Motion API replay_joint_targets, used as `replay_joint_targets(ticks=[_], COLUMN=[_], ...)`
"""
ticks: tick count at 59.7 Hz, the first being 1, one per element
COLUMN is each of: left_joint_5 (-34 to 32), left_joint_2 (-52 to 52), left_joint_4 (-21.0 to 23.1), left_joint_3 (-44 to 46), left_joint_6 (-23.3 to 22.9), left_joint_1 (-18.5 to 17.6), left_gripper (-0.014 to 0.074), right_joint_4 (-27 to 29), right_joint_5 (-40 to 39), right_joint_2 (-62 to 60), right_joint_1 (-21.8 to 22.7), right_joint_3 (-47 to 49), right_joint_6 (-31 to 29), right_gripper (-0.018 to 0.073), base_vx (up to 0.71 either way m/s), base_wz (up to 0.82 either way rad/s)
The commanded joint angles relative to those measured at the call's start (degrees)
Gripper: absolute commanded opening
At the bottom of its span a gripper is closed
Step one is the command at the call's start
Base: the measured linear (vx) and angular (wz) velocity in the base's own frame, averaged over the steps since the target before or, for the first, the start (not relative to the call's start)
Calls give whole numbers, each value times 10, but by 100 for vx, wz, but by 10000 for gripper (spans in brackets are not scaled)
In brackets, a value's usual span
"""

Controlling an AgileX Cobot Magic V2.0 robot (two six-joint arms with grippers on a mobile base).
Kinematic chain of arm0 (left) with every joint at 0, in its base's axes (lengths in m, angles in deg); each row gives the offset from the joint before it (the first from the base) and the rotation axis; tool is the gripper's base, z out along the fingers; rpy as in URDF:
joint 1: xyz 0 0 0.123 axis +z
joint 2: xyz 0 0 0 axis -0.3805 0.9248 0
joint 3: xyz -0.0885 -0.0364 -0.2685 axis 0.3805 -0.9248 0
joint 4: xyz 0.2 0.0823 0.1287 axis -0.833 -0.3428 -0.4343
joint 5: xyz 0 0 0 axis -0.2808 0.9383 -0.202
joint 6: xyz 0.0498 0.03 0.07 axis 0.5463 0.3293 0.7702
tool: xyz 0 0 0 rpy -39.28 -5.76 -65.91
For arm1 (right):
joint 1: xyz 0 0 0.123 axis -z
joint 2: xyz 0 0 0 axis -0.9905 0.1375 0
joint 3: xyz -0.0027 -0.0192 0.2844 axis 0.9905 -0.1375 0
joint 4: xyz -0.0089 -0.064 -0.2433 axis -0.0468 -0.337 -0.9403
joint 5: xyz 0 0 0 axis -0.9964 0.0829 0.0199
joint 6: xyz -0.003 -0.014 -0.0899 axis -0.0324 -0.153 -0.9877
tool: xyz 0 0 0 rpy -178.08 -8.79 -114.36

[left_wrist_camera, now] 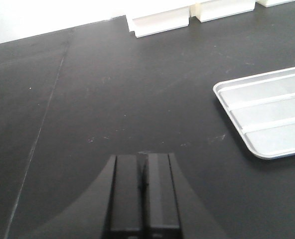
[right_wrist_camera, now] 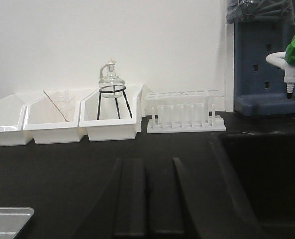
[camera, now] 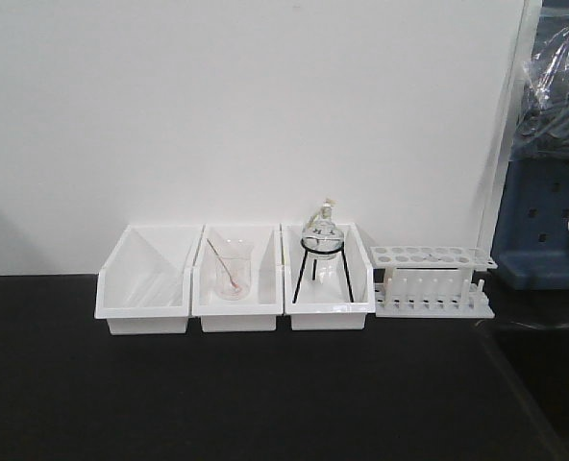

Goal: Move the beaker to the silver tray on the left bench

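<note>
Worktop of the left bench (left_wrist_camera: 112,89) lies bare and black at left, open from the near edge to the white bins (camera: 148,279) along the far wall. Left gripper (left_wrist_camera: 143,189) hangs closed, empty. Right of it the silver tray (left_wrist_camera: 267,119) lies flat, ribs running left to right. No empty beaker shows; a beaker with a stirring rod (camera: 232,272) sits in the middle bin, then a flask on a tripod (camera: 321,235), then a tube rack (camera: 429,280). Right gripper (right_wrist_camera: 147,199) is closed, empty, beside the sink (right_wrist_camera: 267,169).
</note>
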Motion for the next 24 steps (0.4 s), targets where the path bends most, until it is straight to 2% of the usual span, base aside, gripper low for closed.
replay_joint_targets(ticks=[1, 24], left_joint_5=[-48, -48], left_joint_2=[-4, -4], left_joint_4=[1, 1], left_joint_3=[-11, -11], left_joint_6=[-1, -1], left_joint_1=[-4, -4], left_gripper=[1, 1], right_joint_4=[0, 0], right_joint_5=[-45, -45], right_joint_2=[-7, -7], right_joint_1=[3, 3], right_joint_3=[-3, -3], right_joint_6=[-2, -3], right_gripper=[-11, -11], base_vx=[0, 0], base_wz=[0, 0])
